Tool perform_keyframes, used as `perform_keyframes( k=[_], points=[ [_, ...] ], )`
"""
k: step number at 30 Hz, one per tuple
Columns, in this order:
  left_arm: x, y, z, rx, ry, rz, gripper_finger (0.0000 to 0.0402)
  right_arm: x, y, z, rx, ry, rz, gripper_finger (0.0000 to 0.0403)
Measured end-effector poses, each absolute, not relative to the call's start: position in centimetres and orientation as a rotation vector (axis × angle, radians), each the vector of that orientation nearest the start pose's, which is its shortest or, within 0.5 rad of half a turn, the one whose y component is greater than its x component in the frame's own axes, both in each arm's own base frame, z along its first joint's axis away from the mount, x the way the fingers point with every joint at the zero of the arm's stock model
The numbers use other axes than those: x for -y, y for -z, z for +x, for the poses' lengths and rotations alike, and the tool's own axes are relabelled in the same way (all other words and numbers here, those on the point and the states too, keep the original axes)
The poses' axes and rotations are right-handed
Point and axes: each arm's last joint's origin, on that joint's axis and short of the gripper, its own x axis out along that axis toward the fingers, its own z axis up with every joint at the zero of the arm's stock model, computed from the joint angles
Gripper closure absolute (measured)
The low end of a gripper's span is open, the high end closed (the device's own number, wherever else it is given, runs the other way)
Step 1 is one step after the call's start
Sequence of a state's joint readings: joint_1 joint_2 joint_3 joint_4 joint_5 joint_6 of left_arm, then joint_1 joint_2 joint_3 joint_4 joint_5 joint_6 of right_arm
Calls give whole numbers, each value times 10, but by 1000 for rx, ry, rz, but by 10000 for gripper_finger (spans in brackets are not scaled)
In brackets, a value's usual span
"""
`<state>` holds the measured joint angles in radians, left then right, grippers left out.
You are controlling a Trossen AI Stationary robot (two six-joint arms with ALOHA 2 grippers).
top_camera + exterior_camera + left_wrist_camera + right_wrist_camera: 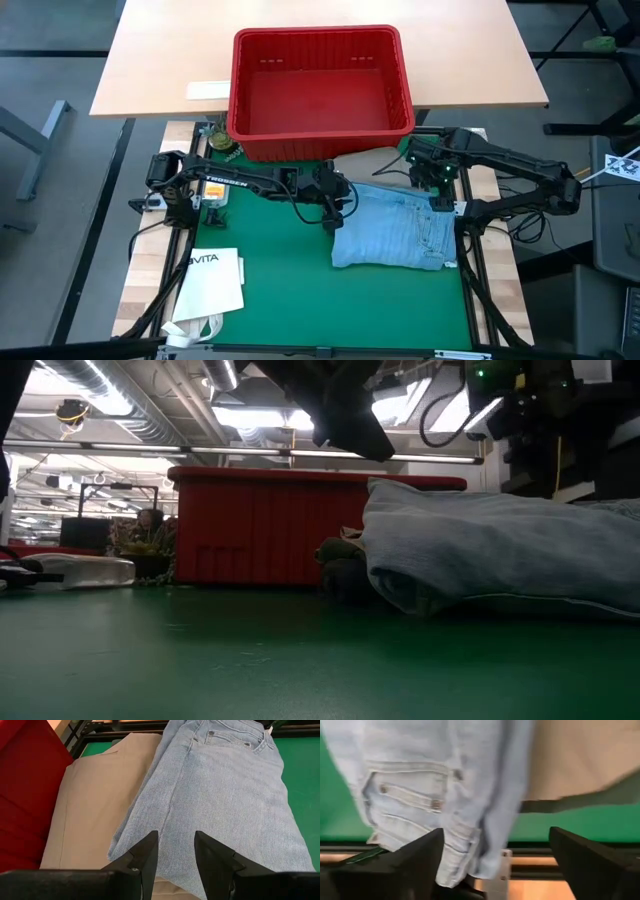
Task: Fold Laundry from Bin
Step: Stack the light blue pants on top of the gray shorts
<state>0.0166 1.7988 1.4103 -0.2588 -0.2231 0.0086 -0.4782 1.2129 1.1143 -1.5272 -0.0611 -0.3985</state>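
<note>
The red bin (320, 85) stands at the mat's far edge, and only its red floor shows inside. Folded light blue jeans (395, 228) lie on the green mat (270, 300), right of centre. Their far edge rests on a khaki garment (365, 163) that lies flat beside the bin. My left gripper (176, 852) hovers open above the jeans' left end (165, 840), touching nothing. My right gripper (495, 865) points down, wide open, over the jeans' waistband end (410, 795) at the mat's right edge. Only part of the waistband lies between its fingers.
A white paper bag printed "VITA" (212, 278) lies at the mat's near left. Small items (222, 145) sit left of the bin, and a white sheet (208, 90) lies on the tan table. Bare green mat runs along the near side.
</note>
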Motion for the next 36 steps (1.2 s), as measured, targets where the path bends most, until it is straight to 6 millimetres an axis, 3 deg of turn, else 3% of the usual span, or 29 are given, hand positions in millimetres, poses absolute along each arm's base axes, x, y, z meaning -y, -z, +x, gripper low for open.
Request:
perform_keyframes(
  k=[6, 21, 36],
  points=[
    [-13, -265, 406, -646, -228, 75, 278, 73, -266, 149, -1637, -68, 203, 9],
    [-13, -265, 406, -646, -228, 75, 278, 70, -215, 144, -1663, -87, 230, 7],
    [-13, -266, 406, -646, -229, 75, 278, 70, -211, 143, -1662, -87, 231, 15]
  ],
)
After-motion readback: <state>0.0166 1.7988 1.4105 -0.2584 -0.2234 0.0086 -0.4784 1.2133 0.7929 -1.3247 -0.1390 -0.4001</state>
